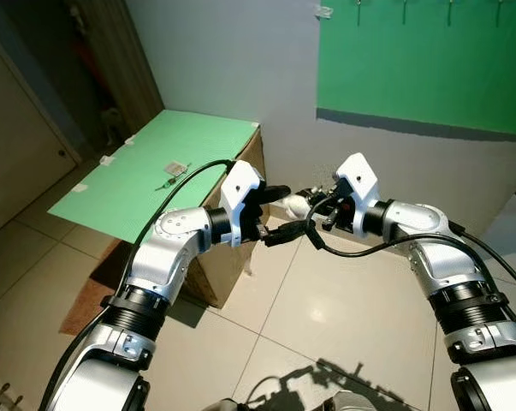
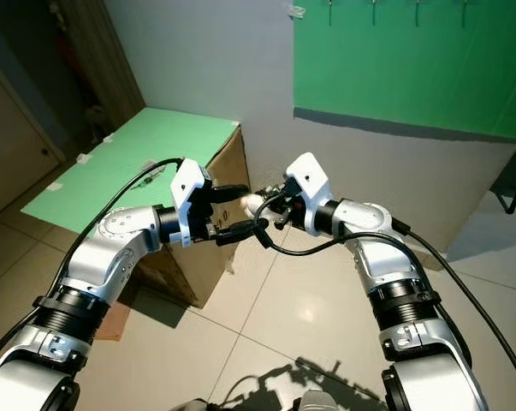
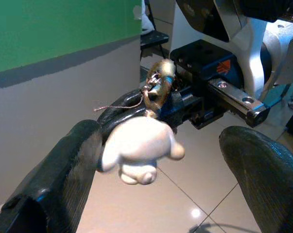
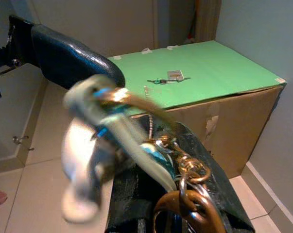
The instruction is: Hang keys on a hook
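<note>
Left wrist view has one key bunch (image 3: 158,90) with one white charm (image 3: 139,148) pinched in the right gripper (image 3: 151,104), at 12 o'clock of the wide-open, empty left gripper (image 3: 161,160) — four hooks (image 1: 403,8) and second keys on the box (image 1: 155,171) out of view.

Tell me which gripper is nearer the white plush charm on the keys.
Right. The right gripper holds the keys with the white plush charm dangling from them; the left gripper is open around the charm.
</note>
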Tool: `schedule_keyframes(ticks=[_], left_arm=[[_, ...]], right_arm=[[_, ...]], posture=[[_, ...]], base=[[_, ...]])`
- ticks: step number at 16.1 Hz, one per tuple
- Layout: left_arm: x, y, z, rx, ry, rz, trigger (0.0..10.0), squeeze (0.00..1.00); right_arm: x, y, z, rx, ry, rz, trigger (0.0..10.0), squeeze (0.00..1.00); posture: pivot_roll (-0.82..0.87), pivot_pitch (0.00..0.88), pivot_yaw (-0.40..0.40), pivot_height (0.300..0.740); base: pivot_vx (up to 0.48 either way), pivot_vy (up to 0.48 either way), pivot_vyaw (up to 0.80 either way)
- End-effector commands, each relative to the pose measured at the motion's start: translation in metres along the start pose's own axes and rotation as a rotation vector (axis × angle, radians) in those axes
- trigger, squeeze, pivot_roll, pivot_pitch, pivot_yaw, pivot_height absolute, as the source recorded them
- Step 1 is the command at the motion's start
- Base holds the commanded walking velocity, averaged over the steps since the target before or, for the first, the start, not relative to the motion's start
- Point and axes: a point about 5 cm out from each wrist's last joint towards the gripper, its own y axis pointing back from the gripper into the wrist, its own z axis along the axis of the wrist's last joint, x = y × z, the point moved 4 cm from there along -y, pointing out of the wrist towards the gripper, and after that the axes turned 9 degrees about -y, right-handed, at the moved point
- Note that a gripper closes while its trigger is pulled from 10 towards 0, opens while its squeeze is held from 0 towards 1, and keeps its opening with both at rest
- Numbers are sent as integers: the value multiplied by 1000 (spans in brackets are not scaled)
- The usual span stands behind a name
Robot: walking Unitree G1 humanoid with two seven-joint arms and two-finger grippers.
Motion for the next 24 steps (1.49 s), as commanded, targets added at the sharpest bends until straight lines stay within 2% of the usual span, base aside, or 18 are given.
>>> schedule_keyframes(ticks=[1,7,12,17,24], left_arm=[[2,3,3,-2,-4,22,10000,0],[4,2,-2,12,19,36,10000,0],[6,2,-16,50,58,64,10000,0],[12,-2,-10,31,45,83,10000,0],[10,-5,0,-2,29,72,10000,0]], right_arm=[[4,-6,11,-18,22,22,0,0],[6,-5,21,-54,-2,18,0,0],[5,-3,25,-64,-5,8,0,0],[11,-1,30,-78,-7,36,0,0],[13,-2,20,-46,-5,33,0,0]], posture=[[-251,0,140,740],[-259,5,142,740],[-259,17,135,740],[-265,21,135,740],[-261,27,136,740]], base=[[0,0,0],[0,0,0],[0,0,0],[0,0,0],[0,0,0]])
